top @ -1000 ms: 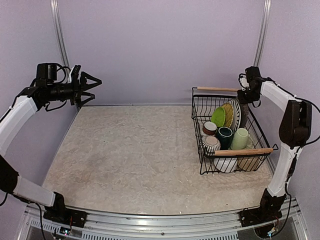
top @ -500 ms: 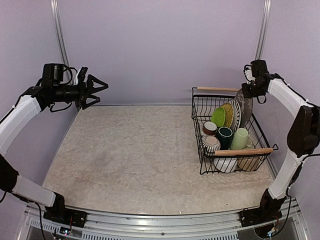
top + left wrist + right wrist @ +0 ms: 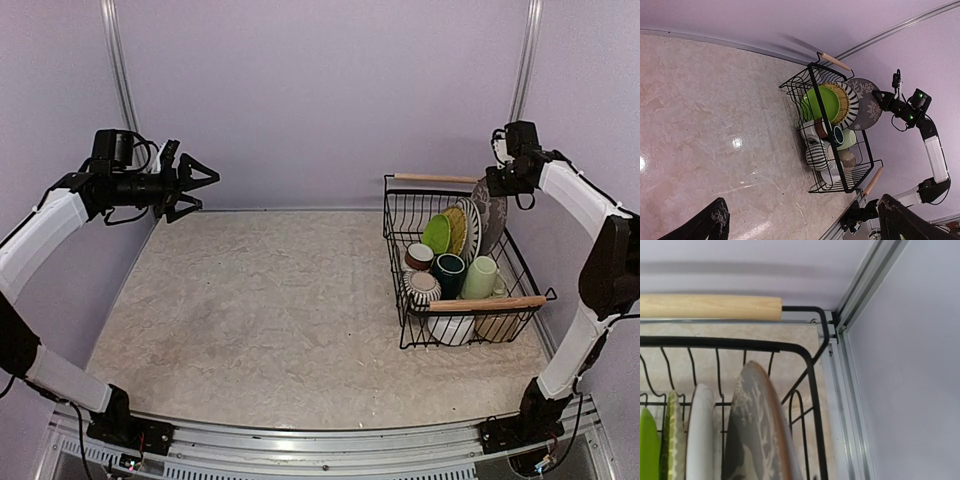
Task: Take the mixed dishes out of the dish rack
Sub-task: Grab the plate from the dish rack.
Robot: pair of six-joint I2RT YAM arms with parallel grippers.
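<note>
The dish rack (image 3: 400, 225) stands at the right of the table, seen also in the left wrist view (image 3: 812, 80). It holds a lime-green plate (image 3: 436, 234), a yellowish plate (image 3: 457, 228), a striped plate (image 3: 470, 225), mugs, a striped cup (image 3: 423, 288) and white bowls (image 3: 452, 328). My right gripper (image 3: 490, 185) is shut on the top rim of the dark patterned plate (image 3: 492, 215), which stands partly raised at the rack's far right end (image 3: 755, 430). My left gripper (image 3: 195, 180) is open and empty, high at the far left.
A purple wall and a metal corner post (image 3: 850, 315) stand close behind the rack. The rack's two wooden handles (image 3: 487, 303) stick out at its near and far ends. The marbled table top (image 3: 260, 300) spreads left of the rack.
My right gripper has risen a little with the dark patterned plate, which now stands higher than the other plates. My left gripper has swung slightly to the right.
</note>
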